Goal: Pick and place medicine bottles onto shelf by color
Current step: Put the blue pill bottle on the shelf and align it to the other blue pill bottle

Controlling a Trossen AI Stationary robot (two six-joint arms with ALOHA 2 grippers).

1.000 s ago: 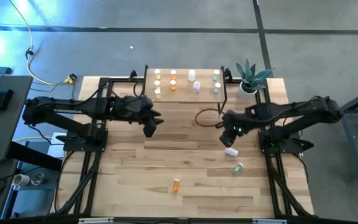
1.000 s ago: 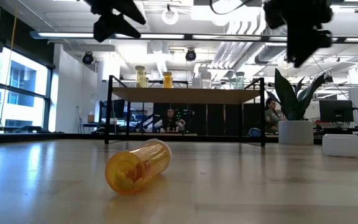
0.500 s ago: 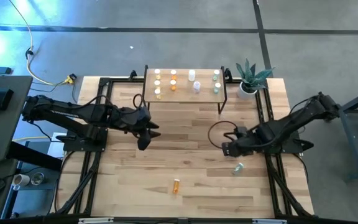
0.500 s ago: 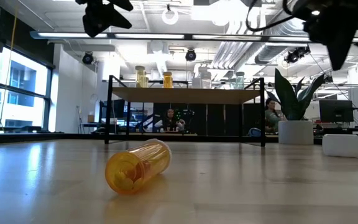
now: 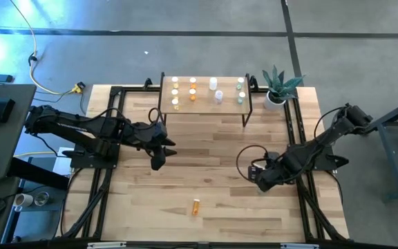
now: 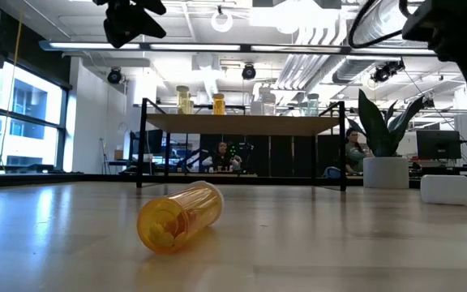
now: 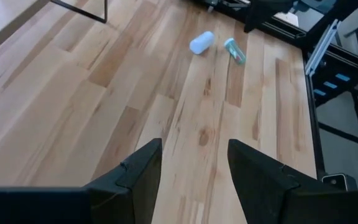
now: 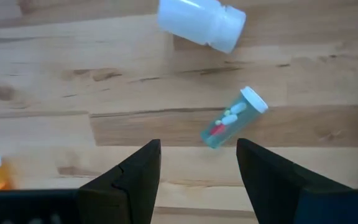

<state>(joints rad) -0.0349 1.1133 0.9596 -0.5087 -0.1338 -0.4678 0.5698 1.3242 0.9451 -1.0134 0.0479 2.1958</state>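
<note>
1. Medicine bottles are split between the low light-wood shelf on thin black legs (image 5: 206, 105) and the large wooden tabletop (image 5: 206, 149) it stands on. The shelf sits at the table's far edge.
2. A left black robot arm reaches in from the shelf's left. Its left gripper (image 5: 157, 158) hangs above the table, in front of the shelf's left end. Its fingers (image 7: 135, 177) stand apart, with bare wood showing between them and nothing held.
3. A right black robot arm reaches in from the shelf's right. Its right gripper (image 5: 263, 179) hovers low over the table, well in front of the shelf's right end. Its fingers (image 8: 135, 171) are partly open and empty.
4. A green potted plant in a white pot (image 5: 278, 88) stands just beside the shelf's right end.
5. On the shelf, small upright bottles (image 5: 192, 90) stand in rows: yellowish at the left end, orange next, white, then clear greenish at the right end.
6. A white bottle (image 8: 201, 23) lies on its side on the table, in front of the shelf's right end.
7. A clear greenish bottle with a white cap (image 8: 232, 117) lies on its side near the white one, just ahead of the right gripper's fingertips.
8. An orange bottle (image 5: 196, 206) lies on its side well in front of the shelf's middle, near the table's front edge.
</note>
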